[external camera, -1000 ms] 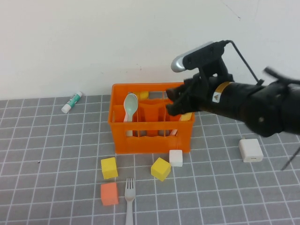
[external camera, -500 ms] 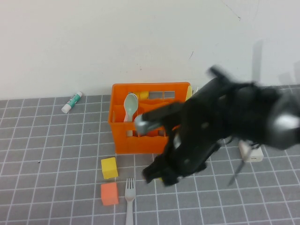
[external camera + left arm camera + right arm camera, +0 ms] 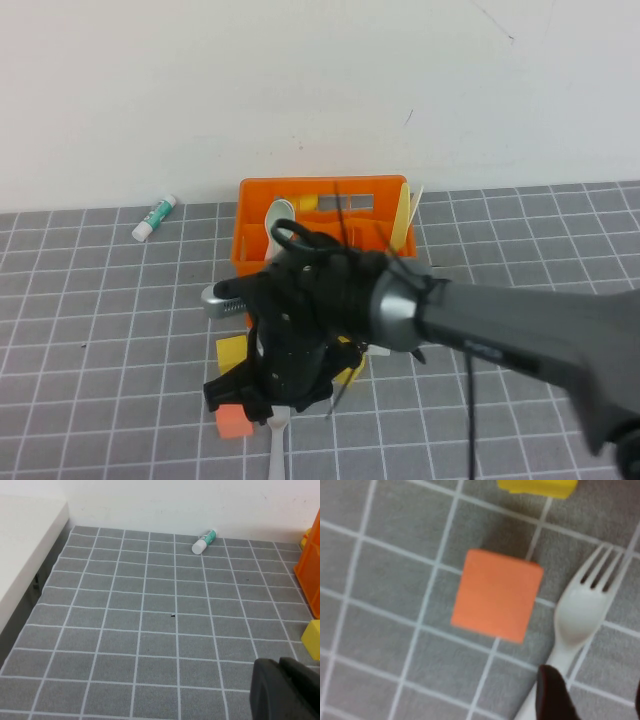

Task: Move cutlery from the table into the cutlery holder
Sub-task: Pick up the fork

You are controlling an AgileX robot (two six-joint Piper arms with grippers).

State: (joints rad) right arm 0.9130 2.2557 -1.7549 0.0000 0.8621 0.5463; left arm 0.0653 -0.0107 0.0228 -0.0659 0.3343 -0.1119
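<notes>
The orange cutlery holder point(image 3: 300, 190) stands at the back middle of the grey grid table point(image 3: 100, 330). A mint green spoon point(image 3: 277, 214), a yellow knife point(image 3: 402, 222) and a white knife point(image 3: 416, 198) stand in it. A white fork point(image 3: 277, 448) lies on the table in front; it also shows in the right wrist view point(image 3: 582, 615). My right gripper point(image 3: 272, 402) hangs low over the fork, open point(image 3: 595, 700), one finger point(image 3: 554, 692) over the handle. My left gripper point(image 3: 279, 664) is shut and empty, off to the left above the table. The pink spoon is out of view.
An orange foam cube point(image 3: 233, 423) lies just left of the fork point(image 3: 496, 596). A yellow cube point(image 3: 231, 351) sits behind it point(image 3: 537, 485). A green-and-white tube point(image 3: 153, 218) lies by the back wall point(image 3: 205, 541). My right arm covers the crate's front.
My right arm has swung from above the crate's right side down and forward to the fork at the table's front. The crate, cubes and fork have not moved.
</notes>
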